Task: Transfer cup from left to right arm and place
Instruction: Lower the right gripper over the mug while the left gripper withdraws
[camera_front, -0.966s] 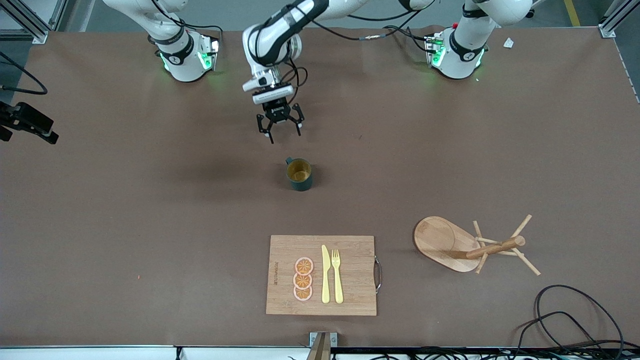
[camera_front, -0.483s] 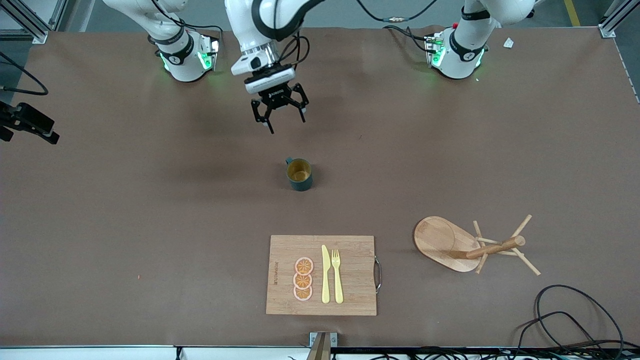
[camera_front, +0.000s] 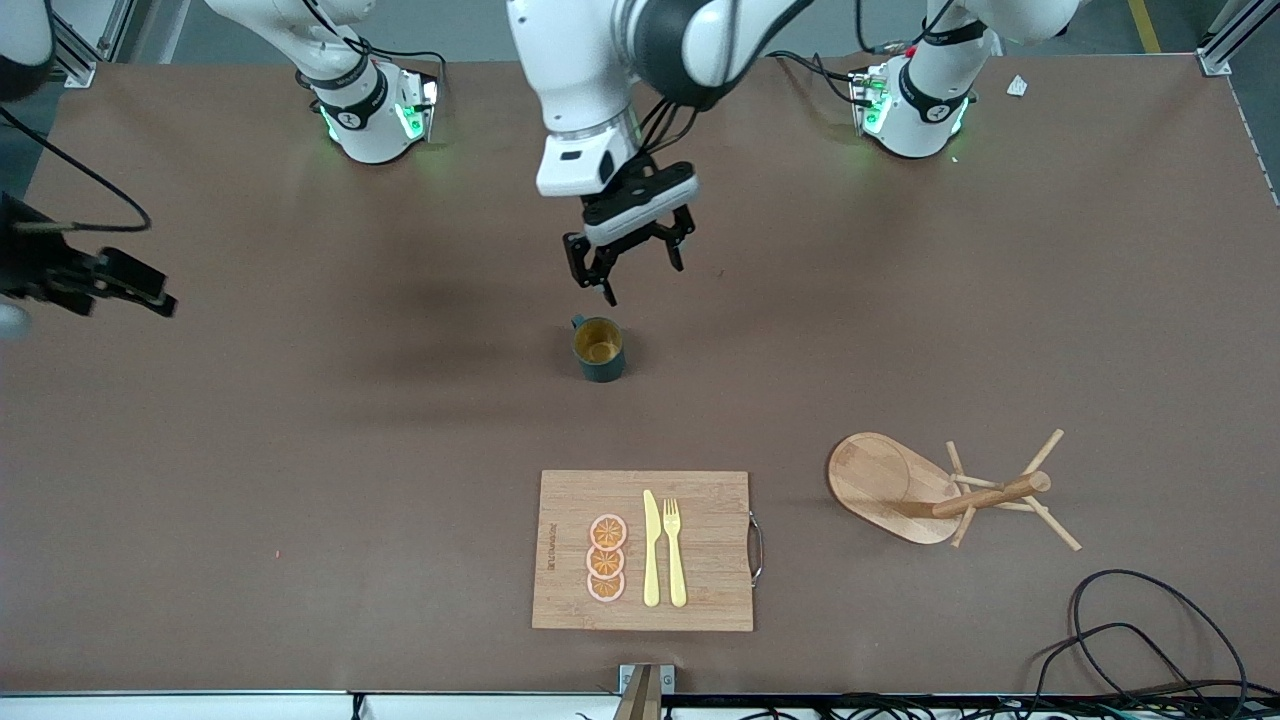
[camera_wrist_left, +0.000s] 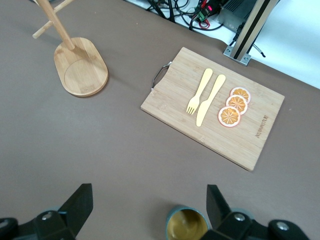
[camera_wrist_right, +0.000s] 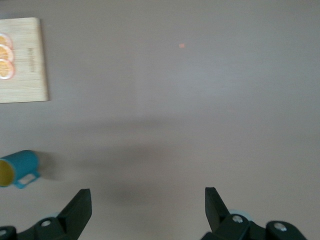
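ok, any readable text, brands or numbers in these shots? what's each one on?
Nothing can be read for certain.
Cutting board: a burned-in mark along its edge toward the right arm's end, also seen in the left wrist view; too small to read.
Left gripper: faint print on its body; unreadable.
Arm bases: small round emblem; illegible.
Cup, peg stand: no text visible.

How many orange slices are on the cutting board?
3. The orange slices lie in a touching row on the cutting board, beside the yellow knife, toward the right arm's end. None appears hidden.
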